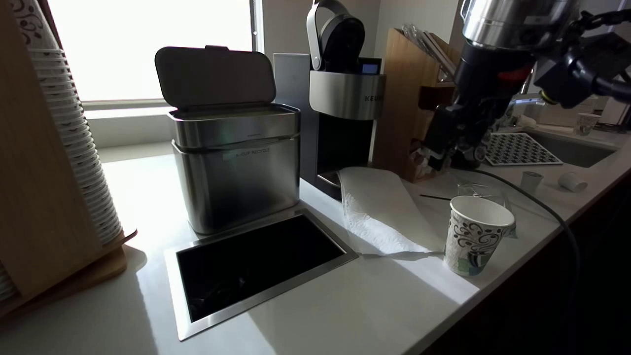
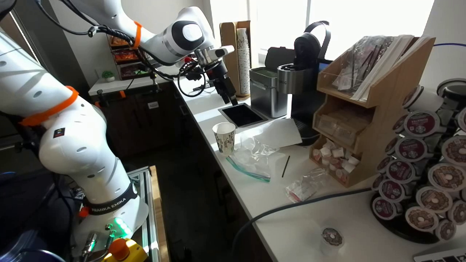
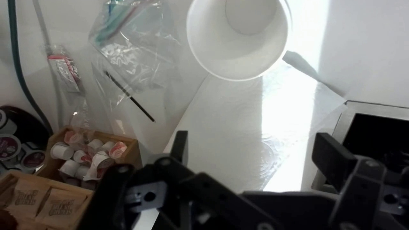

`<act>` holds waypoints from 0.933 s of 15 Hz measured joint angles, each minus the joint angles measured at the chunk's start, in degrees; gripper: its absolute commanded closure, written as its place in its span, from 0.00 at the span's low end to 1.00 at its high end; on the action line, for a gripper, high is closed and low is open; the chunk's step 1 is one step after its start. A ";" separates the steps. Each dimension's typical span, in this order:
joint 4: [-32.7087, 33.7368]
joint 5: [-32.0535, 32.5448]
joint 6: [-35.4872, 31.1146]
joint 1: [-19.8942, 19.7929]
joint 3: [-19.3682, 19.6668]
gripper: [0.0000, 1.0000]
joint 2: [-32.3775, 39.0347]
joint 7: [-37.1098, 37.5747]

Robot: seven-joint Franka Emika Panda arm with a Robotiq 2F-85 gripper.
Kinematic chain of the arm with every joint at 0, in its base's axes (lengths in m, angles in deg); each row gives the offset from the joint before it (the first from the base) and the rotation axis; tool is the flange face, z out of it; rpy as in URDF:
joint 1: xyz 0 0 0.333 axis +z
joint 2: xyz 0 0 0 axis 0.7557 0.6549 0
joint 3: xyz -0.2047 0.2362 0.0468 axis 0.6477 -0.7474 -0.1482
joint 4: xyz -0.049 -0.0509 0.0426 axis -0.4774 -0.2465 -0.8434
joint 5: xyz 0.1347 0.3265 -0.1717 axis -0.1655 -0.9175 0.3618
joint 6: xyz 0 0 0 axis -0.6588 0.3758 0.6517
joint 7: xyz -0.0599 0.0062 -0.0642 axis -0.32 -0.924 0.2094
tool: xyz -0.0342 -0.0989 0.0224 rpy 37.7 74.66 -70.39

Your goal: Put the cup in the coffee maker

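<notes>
The printed paper cup stands upright on the tabletop, in front of the Keurig coffee maker and well apart from it. The Keurig's black top is tipped up. The pincer hangs above the tabletop on the Keurig's front side, apart from the cup; in the wrist view its fingers stand wide apart, with paper towel showing in the gap. That paper towel lies between the Keurig and the cup. Beside the Keurig stands the steel K-Cup recycle bin, its lid raised; on the Keurig's opposite side stands a wooden organizer. In front of the Keurig, off to the organizer's side, lie a zip-top bag and a black stirrer.
</notes>
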 measured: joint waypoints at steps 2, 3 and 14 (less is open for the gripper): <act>0.00 0.01 -0.07 -0.10 -0.03 0.00 0.08 0.10; 0.00 0.01 -0.07 -0.10 -0.06 0.00 0.08 0.17; 5.19 0.84 -7.11 -5.36 4.16 0.00 8.24 0.02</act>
